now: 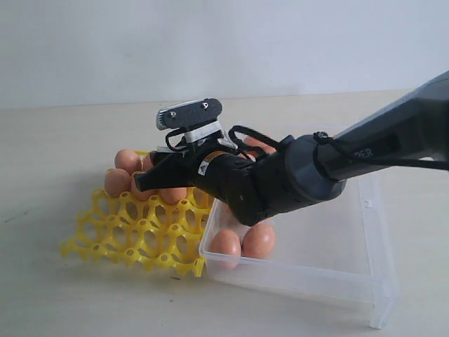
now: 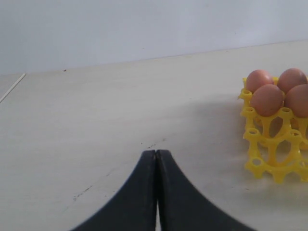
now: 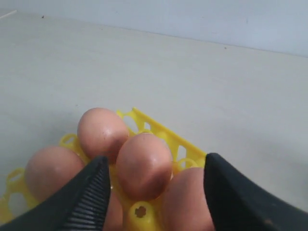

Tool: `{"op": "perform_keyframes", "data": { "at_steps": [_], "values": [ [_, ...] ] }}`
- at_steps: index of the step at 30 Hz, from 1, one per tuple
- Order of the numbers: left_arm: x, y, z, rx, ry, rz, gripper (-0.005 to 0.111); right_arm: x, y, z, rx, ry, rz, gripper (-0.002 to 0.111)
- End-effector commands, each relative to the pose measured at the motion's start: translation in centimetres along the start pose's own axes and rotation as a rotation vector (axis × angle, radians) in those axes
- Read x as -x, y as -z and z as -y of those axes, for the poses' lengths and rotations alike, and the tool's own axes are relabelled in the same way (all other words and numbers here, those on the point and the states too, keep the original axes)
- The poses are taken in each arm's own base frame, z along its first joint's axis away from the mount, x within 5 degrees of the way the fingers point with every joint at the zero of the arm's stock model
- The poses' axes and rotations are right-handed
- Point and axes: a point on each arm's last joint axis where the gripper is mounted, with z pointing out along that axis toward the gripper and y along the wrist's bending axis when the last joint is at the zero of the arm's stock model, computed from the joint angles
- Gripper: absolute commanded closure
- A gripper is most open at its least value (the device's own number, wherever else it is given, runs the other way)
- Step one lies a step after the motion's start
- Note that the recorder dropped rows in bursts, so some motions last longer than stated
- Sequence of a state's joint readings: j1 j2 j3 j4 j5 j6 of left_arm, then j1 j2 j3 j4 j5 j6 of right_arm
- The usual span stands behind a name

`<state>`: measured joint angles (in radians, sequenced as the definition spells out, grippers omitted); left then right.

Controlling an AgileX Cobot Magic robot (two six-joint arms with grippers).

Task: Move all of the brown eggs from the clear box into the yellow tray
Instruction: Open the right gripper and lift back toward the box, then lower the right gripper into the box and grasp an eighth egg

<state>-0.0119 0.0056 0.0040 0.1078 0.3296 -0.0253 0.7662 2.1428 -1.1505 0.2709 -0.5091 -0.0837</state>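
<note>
Fingers of R gripper wide apart, nothing held; egg sits in tray between them.

Egg is seated in a far-side cup w/ other eggs touching or just beside it; neither pad looks to press on it. Prob. the let-go step of one placement. To do it well: hold jaws wide, lift straight up & clear of the pegs before swinging away, so pads don't clip a neighbour or roll the egg out of its cup; no sideways drag. Two eggs sit in the box corner nearest tray; arm hides whether more are in there. Near cups of tray are free. L gripper is closed tight on nothing, well above the table, apart from tray.
</note>
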Motion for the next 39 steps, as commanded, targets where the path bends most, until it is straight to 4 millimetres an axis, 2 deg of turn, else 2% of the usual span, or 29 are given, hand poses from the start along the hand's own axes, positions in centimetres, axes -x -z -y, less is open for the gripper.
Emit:
{"op": "perform_keyframes", "data": {
  "at_steps": [1,2,3,4,6,9,11,13,15,19,24,36,38,39],
  "values": [
    [0.3,0.1,0.0,-0.001,0.011,0.023,0.107,4.6,3.6,-0.6,0.055,0.135,-0.101,0.082],
    [0.3,0.1,0.0,-0.001,0.011,0.023,0.107,6.0,5.3,-0.5,0.083,0.187,-0.16,0.101],
    [0.3,0.1,0.0,-0.001,0.011,0.023,0.107,6.7,6.3,-0.4,0.095,0.194,-0.195,0.108],
    [0.3,0.1,0.0,-0.001,0.011,0.023,0.107,7.6,8.0,0.2,0.11,0.176,-0.265,0.107],
    [0.3,0.1,0.0,-0.001,0.011,0.023,0.107,8.2,10.2,1.4,0.124,0.163,-0.395,0.104],
    [0.3,0.1,0.0,-0.001,0.011,0.023,0.107,7.2,11.3,4.6,0.062,0.096,-0.597,0.087],
    [0.3,0.1,0.0,-0.001,0.011,0.023,0.107,5.2,11.1,6.0,0.031,-0.006,-0.763,0.068],
    [0.3,0.1,0.0,-0.001,0.011,0.023,0.107,3.5,10.4,6.3,0.025,-0.077,-0.857,0.052],
    [0.3,0.1,0.0,-0.001,0.011,0.023,0.107,2.6,9.5,6.4,0.027,-0.131,-0.871,0.049],
    [0.3,0.1,0.0,-0.001,0.011,0.023,0.107,0.4,7.9,6.3,0.035,-0.249,-0.912,0.049],
    [0.3,0.1,0.0,-0.001,0.011,0.023,0.107,-1.0,7.2,6.4,0.031,-0.268,-0.951,0.049],
    [0.3,0.1,0.0,-0.001,0.011,0.023,0.107,-1.1,7.0,6.8,0.02,-0.288,-0.936,0.049],
    [0.3,0.1,0.0,-0.001,0.011,0.023,0.107,-1.1,7.0,6.8,0.021,-0.285,-0.943,0.059],
    [0.3,0.1,0.0,-0.001,0.011,0.023,0.107,-1.2,7.1,6.8,0.023,-0.277,-0.957,0.071]
  ]
}}
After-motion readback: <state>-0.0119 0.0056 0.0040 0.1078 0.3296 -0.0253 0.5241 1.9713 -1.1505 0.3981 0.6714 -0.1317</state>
